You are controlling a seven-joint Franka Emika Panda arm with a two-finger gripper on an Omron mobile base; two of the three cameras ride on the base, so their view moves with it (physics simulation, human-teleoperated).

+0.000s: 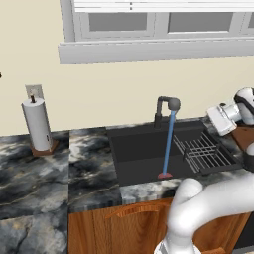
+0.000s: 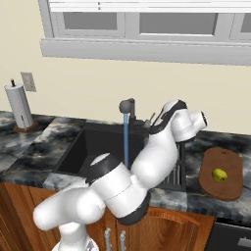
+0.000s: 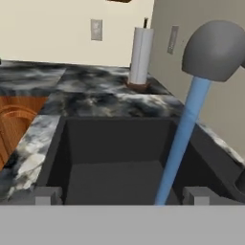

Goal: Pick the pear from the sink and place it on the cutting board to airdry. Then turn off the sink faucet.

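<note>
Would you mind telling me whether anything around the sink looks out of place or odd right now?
Nothing is spilled or askew. The one loose end: the sink faucet pours a blue stream into the sink, though the pear already rests on the cutting board.

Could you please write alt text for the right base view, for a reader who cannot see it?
The pear rests on the cutting board right of the sink, while the sink faucet pours a thin blue stream into the basin. The white arm reaches up past the faucet, and a paper-towel roll stands at far left.
</note>
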